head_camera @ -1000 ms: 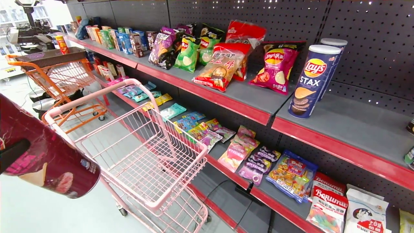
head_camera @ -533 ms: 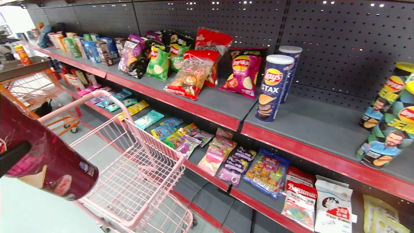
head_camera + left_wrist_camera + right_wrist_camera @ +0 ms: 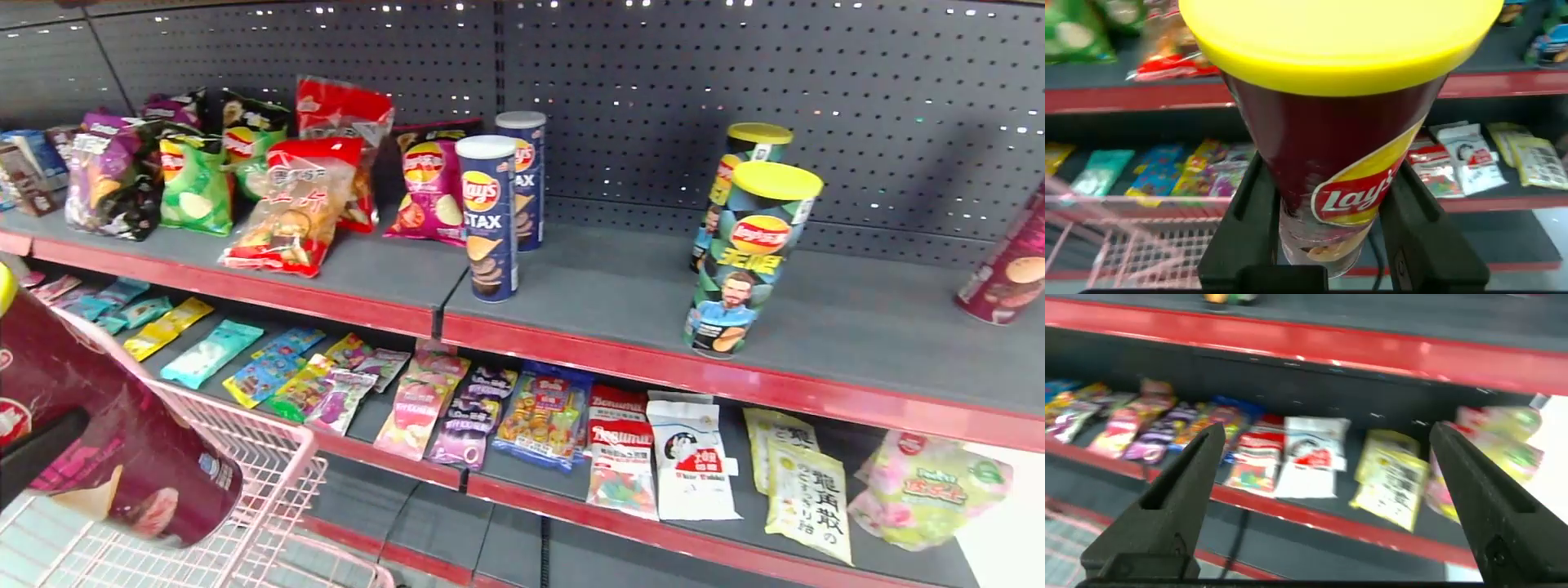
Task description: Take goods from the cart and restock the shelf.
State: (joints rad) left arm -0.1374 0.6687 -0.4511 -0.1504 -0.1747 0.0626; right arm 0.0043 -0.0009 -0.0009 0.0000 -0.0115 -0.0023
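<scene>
Head view has swung right along the shelves since a second ago. The left gripper still clamps the maroon can low at the left, over the cart corner. The right gripper hangs spread open before the lower shelf. Farther off, yellow-lidded cans and a matching can stand on the upper shelf.

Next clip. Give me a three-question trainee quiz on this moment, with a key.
1. True or false: the left gripper has its jaws shut on a maroon can.
2. The right gripper has its jaws: A) open and empty, B) shut on a bag, C) shut on a box.
3. How many blue cans stand on the top shelf?
Key: 1 true; 2 A; 3 two.
</scene>
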